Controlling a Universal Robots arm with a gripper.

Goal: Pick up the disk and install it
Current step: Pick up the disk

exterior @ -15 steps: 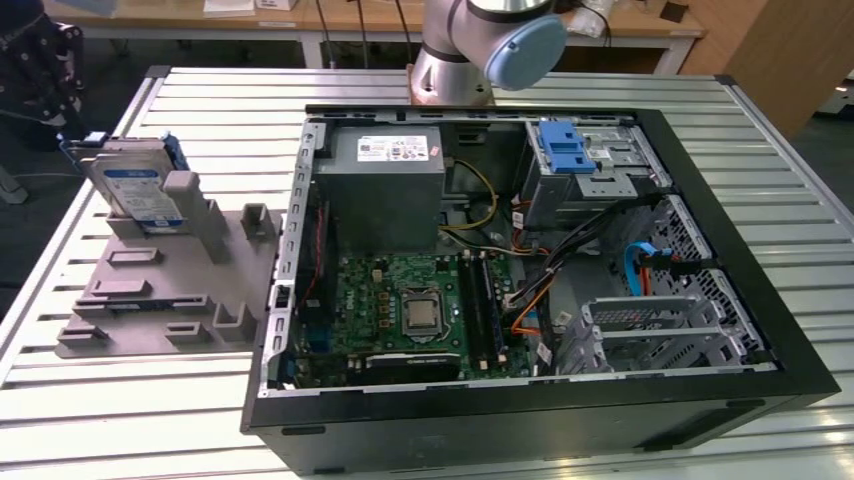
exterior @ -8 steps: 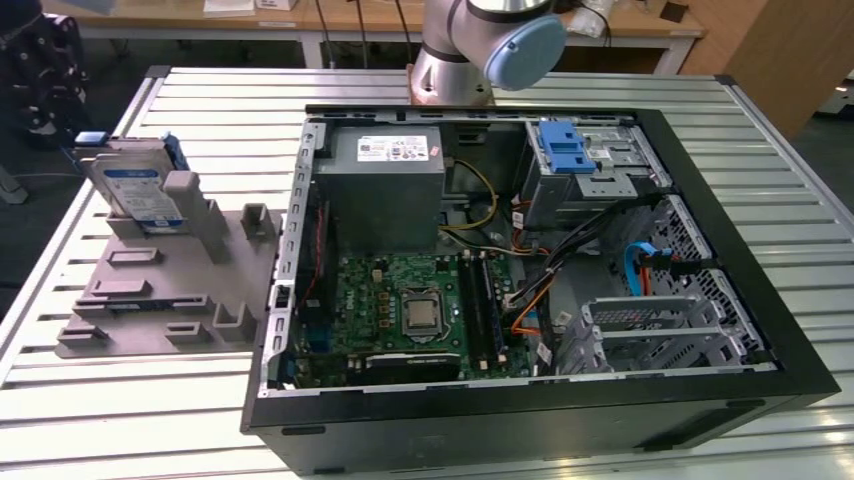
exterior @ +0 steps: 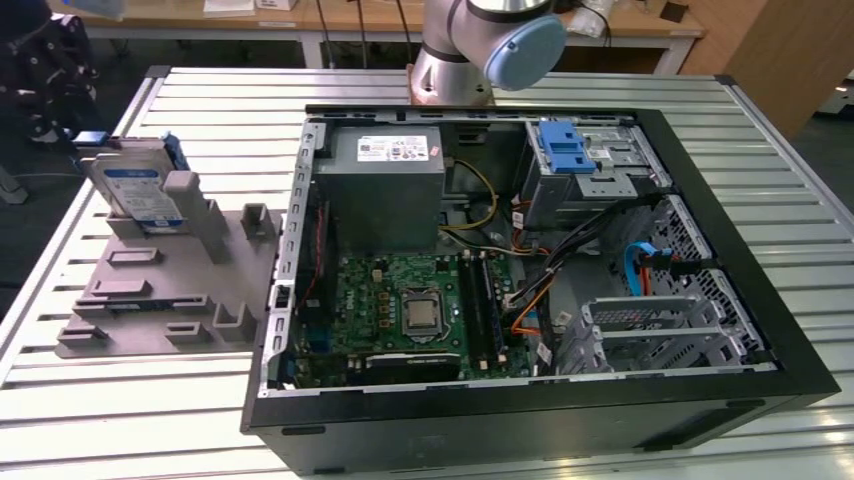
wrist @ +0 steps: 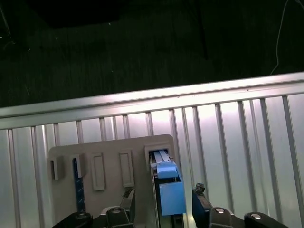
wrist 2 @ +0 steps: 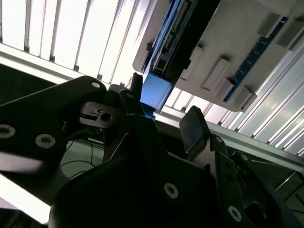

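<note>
**Open gripper (wrist: 164, 194) straddles the disk (wrist: 170, 197) in its holder**

At the exterior view's left the disk stands on edge in a slot of the grey holder (exterior: 160, 275), which lies on the slatted table (exterior: 134, 420). In the first wrist view the gripper is right over the disk with its jaws apart. The fingers (wrist: 199, 192) sit one on each side of the disk's blue end, and a slim gap shows on either side, so nothing is clamped. In the second wrist view the blue end again lies between the two dark fingers, nearer one than the other, and the holder's ribs are just past the fingertips. The wrist aims down along the disk's edge, and the table's rim and the dark floor lie beyond the holder.

Further right in the exterior view, the arm (exterior: 481, 45) rises behind the open case (exterior: 534, 425), well apart from the gripper, and runs out of the top of the picture. The case lies on its side. Inside it are a green board (exterior: 400, 310), a grey box (exterior: 387, 190) and a blue latch (exterior: 571, 150).
</note>
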